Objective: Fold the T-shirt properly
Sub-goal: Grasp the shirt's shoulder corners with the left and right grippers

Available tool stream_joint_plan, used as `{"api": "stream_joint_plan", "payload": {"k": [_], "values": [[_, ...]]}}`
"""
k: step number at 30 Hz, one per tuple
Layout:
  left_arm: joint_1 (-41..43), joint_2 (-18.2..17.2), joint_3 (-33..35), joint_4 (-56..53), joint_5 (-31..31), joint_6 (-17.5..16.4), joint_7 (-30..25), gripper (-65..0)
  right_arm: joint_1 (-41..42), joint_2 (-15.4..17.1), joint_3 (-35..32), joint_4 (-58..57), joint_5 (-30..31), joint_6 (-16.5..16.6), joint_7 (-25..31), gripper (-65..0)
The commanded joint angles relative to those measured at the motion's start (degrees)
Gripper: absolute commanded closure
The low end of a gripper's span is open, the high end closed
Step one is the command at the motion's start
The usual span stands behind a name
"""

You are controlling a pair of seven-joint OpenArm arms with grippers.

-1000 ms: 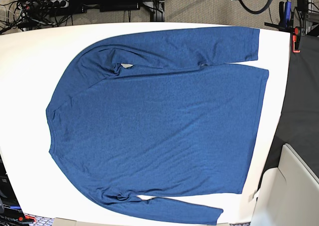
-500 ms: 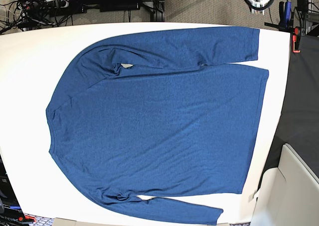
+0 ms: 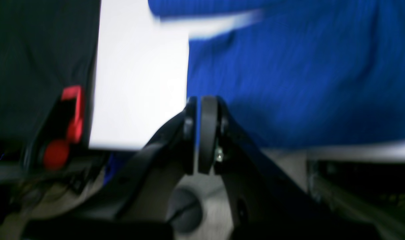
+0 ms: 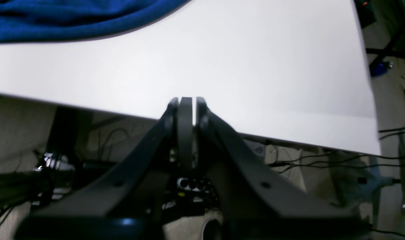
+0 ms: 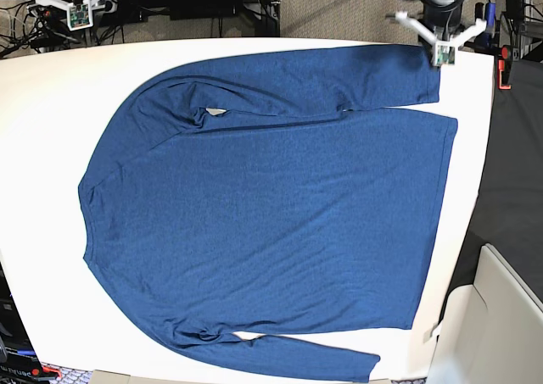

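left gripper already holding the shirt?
No. In the left wrist view the left gripper has its jaws pressed together with no fabric between them, poised near the T-shirt's sleeve cuff.

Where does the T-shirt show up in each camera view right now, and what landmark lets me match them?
Base: the T-shirt lies spread flat across most of the white table.
Left wrist: blurred blue fabric fills the upper right, beyond the shut left gripper.
Right wrist: only an edge along the top left.
Shared landmark: the white table.
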Motion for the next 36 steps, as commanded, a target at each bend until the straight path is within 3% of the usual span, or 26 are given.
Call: {"api": "stream_joint_plan", "payload": {"k": [1,5,8,12,16,22,30,36], "values": [[0.2,-0.1,0.2,1.0,-0.1,0.4,1.7,-3.4,0.4,0.3,0.5,0.9,-0.1,-0.3,1.3,-6.9],[-5.1,-0.4,-0.1,0.9,-8.0,0.3,10.2,-12.2,2.5,0.3,0.5,0.9,-0.1,-0.3,1.3,-16.7],[-8.1,-0.5,-2.0,0.8,-13.6,0.3,16.4,-18.0,4.7,0.4,0.5,0.8,-0.1,-0.3,1.3,-16.8],[-11.4,-0.4,-5.4,0.3,-17.1,0.3,20.3,-22.2,6.4,0.4,0.5,0.9,0.1,-0.3,1.2,-17.0],[-12.6,-0.4,-8.7,-0.5,-17.8,0.3,23.7,-27.2,9.0,0.4,1.0,0.9,0.2,-0.3,-4.5,-17.2],[-12.7,-0.1,-8.9,-1.5,-17.8,0.3,24.9,-33.5,13.1,-0.2,5.2,0.9,0.2,0.2,-10.3,-17.2],[-12.9,-0.3,-9.2,-7.3,-21.8,0.3,24.6,-33.6,17.0,-0.2,5.6,0.9,0.8,0.2,-15.1,-17.3],[-13.4,-0.4,-9.3,-9.0,-21.8,0.3,24.1,-33.6,19.1,-0.1,8.3,0.9,12.2,0.2,-19.0,-17.3]]}}
